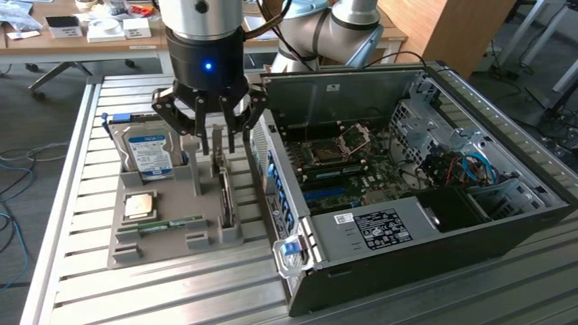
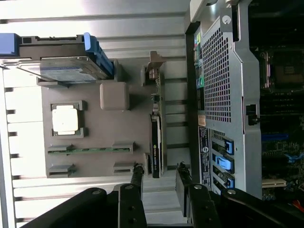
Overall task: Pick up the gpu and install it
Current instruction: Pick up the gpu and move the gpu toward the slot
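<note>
A: End effector status?

B: The end effector (image 1: pixel 216 150) hangs over the grey tray (image 1: pixel 167 245) on the slatted metal table (image 1: pixel 135 291). Its jaws are spread apart and nothing is held. A blue light glows on its black body.

A: Where is the gpu?

B: The gpu (image 1: pixel 225 200) stands on edge in a slot along the tray's side nearest the open computer case (image 1: pixel 424 271), directly under the end effector. In the wrist view the fingers (image 2: pixel 137 183) sit to either side of the card's line with a gap on each side. No contact is visible.

A: Any writing legible?

B: None.
- The hard drive (image 1: pixel 149 154), upright in the tray, has a blue-and-white label with print too small to read.
- The power supply (image 1: pixel 380 227) inside the case has a white-and-black label, unreadable.
- The sticker (image 2: pixel 205 152) on the case's rear panel is also unreadable.

A: Other tray contents?

B: A silver processor (image 1: pixel 138 203) lies flat. A green memory stick (image 1: pixel 172 223) lies in its holder just beside it.
</note>
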You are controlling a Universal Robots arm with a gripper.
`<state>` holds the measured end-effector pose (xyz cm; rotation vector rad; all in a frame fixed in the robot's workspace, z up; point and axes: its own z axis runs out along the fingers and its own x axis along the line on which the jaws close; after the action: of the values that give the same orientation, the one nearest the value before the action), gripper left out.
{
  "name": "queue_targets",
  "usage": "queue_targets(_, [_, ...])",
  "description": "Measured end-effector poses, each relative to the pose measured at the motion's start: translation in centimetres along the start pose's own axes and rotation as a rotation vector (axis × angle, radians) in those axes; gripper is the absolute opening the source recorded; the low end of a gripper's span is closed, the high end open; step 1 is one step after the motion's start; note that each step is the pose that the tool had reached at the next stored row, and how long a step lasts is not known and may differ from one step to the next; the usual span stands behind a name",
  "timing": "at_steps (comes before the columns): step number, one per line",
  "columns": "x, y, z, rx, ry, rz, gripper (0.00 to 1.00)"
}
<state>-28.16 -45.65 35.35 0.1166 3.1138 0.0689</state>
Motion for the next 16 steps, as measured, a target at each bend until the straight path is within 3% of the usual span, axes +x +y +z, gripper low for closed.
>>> queue_targets(16, [-0.29,0.02,0.03,0.0001,0.0000,0.000,0.42])
